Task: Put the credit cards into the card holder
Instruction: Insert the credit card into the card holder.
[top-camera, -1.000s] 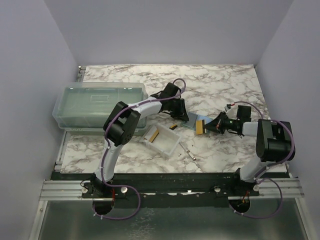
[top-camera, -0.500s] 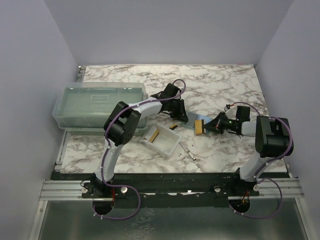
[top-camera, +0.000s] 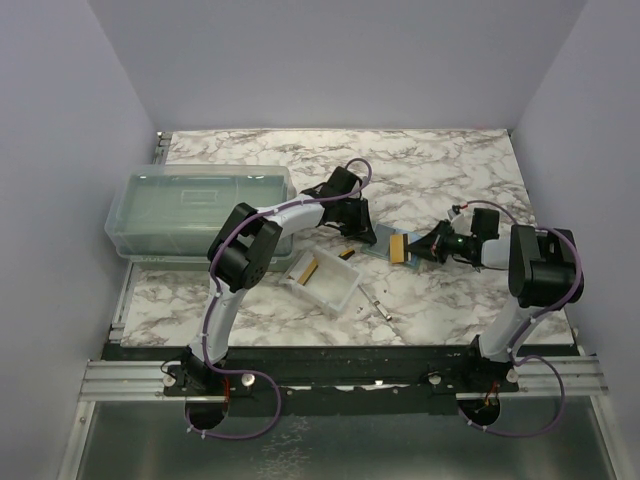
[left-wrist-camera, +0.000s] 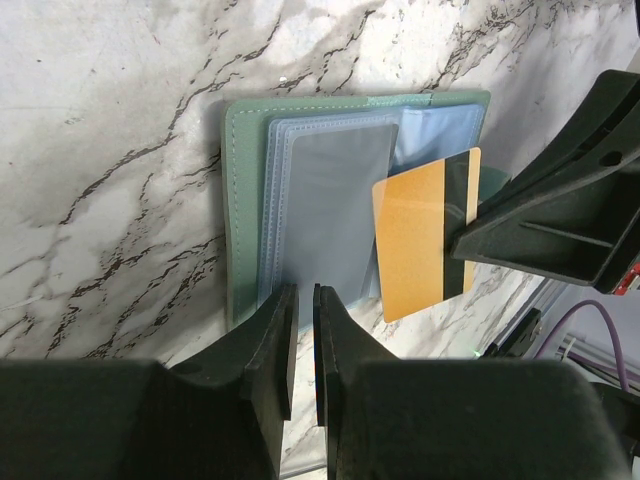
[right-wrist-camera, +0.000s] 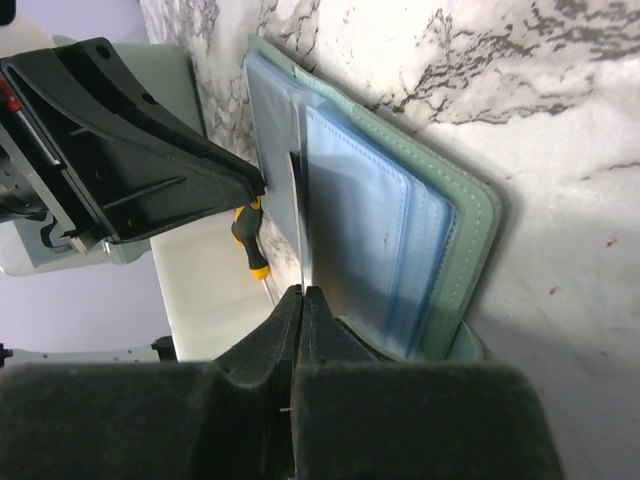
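Observation:
The card holder (top-camera: 384, 240) lies open on the marble, sage green outside (left-wrist-camera: 240, 200) and pale blue inside. My left gripper (top-camera: 362, 232) reaches it from the left. Its jaws (left-wrist-camera: 303, 290) are nearly together, resting at the edge of a clear inner sleeve. On the other side, my right gripper (top-camera: 415, 248) is shut on a gold credit card (left-wrist-camera: 415, 240) with a black stripe. The card's leading edge overlaps the holder's pale blue pockets. In the right wrist view the card (right-wrist-camera: 300, 225) shows edge-on ahead of the shut jaws (right-wrist-camera: 303, 292), beside the sleeves (right-wrist-camera: 370, 230).
A small clear tray (top-camera: 335, 290) holding a tan card (top-camera: 310, 268) sits near the front of the holder. An orange-handled black tool (top-camera: 347, 253) lies between them. The large translucent lidded box (top-camera: 190, 210) stands at the left. A small metal piece (top-camera: 378, 303) lies near the tray.
My right gripper has carried the gold card leftward, bringing it over the open card holder. The left gripper has stayed put at the holder's sleeve.

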